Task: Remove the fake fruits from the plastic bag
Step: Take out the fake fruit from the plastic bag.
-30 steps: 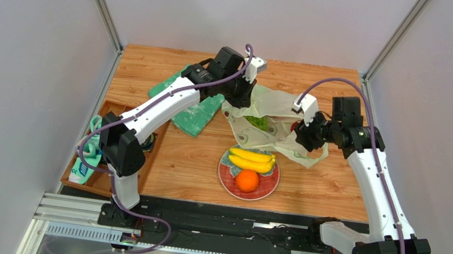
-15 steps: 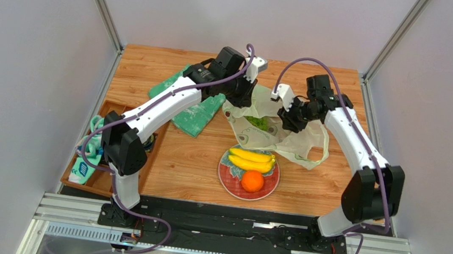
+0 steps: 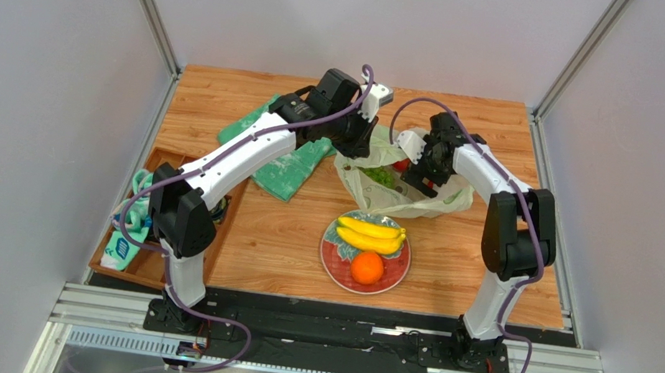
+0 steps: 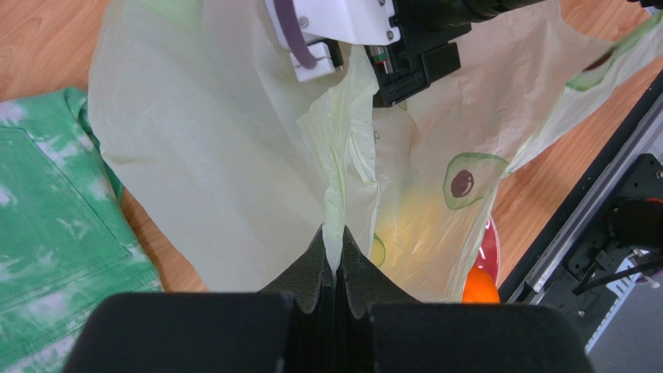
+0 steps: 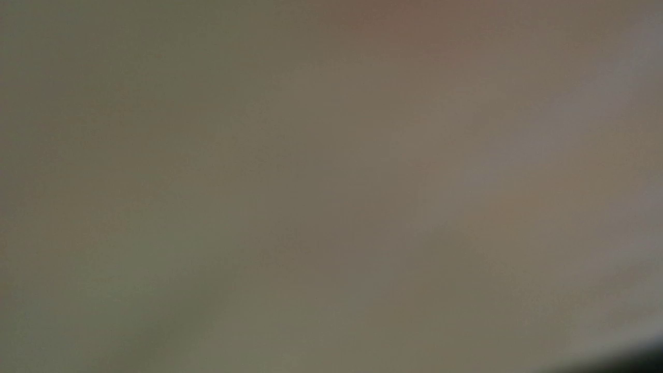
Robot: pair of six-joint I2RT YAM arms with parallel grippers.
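Note:
The pale yellow-green plastic bag [image 3: 419,201] lies behind the plate. My left gripper [image 3: 356,144] is shut on a fold of the bag's rim [image 4: 336,194] and holds it up. My right gripper [image 3: 416,171] reaches into the bag's mouth; its open fingers show there, and the right wrist view shows only a blur. Green grapes [image 3: 381,177] and a red fruit [image 3: 402,164] show inside the bag. The banana bunch [image 3: 369,235] and the orange [image 3: 366,267] lie on the red plate [image 3: 398,271]. The green apple is not visible.
A green-and-white cloth [image 3: 289,170] lies left of the bag, also in the left wrist view [image 4: 47,225]. A wooden tray [image 3: 220,230] with teal items stands at the table's left edge. Grey walls close in three sides.
My right arm has swung left from the bag's right side to its mouth and dipped in. The bag has bunched up smaller. My left arm has stayed still.

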